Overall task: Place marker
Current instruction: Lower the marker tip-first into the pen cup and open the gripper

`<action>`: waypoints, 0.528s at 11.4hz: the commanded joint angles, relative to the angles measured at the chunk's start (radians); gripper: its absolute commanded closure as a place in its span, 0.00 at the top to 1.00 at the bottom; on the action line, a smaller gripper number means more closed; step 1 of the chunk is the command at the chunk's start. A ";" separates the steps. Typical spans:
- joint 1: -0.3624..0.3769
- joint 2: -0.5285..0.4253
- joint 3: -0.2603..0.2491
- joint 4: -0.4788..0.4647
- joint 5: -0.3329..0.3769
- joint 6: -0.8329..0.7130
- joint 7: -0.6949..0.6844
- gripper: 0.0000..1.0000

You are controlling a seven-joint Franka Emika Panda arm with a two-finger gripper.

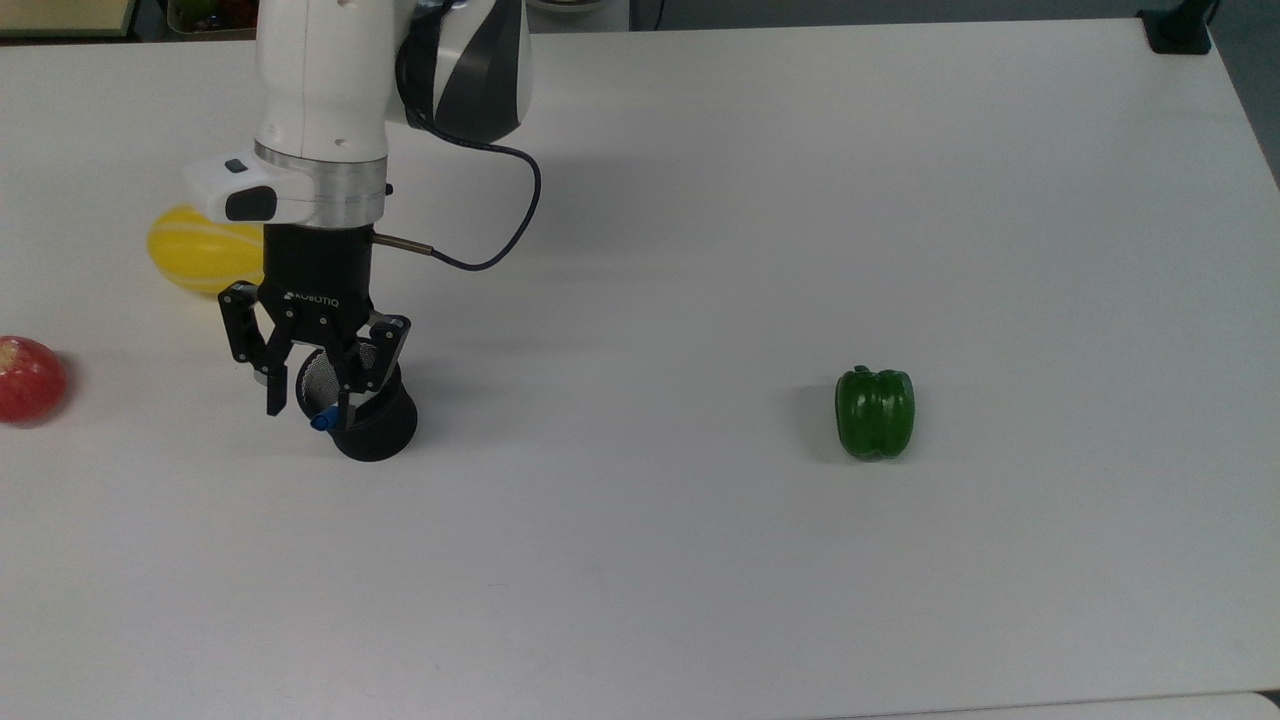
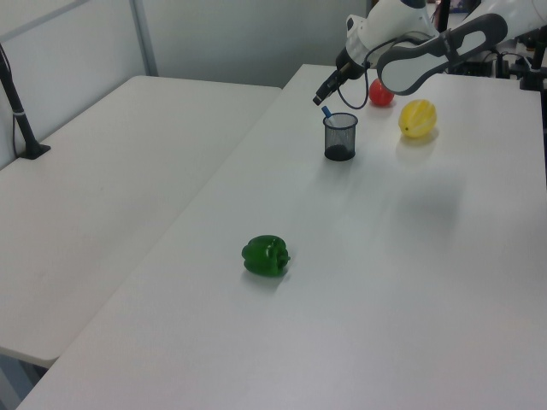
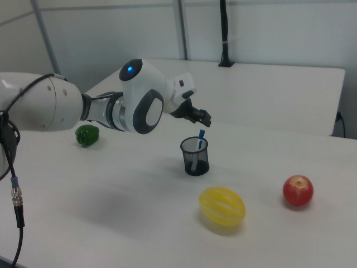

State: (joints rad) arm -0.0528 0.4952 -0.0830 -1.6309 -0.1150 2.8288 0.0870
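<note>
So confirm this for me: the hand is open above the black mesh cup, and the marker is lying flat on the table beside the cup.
Not quite. The hand is open above the cup, but the marker is not on the table. The right view shows it standing in the cup, leaning on the rim with its blue end sticking out.

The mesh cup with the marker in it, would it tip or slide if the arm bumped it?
Probably. The mesh cup looks thin-walled and light, so it likely slides easily. The marker leans against its rim, raising the weight slightly, so a knock near the top could tip it.
</note>
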 commanded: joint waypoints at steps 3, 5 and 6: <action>0.007 -0.004 -0.006 -0.009 -0.015 0.026 0.010 1.00; 0.019 -0.017 -0.001 -0.006 -0.015 0.012 0.010 1.00; 0.030 -0.026 0.000 -0.006 -0.015 -0.002 0.010 1.00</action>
State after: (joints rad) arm -0.0488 0.4952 -0.0820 -1.6279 -0.1150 2.8288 0.0870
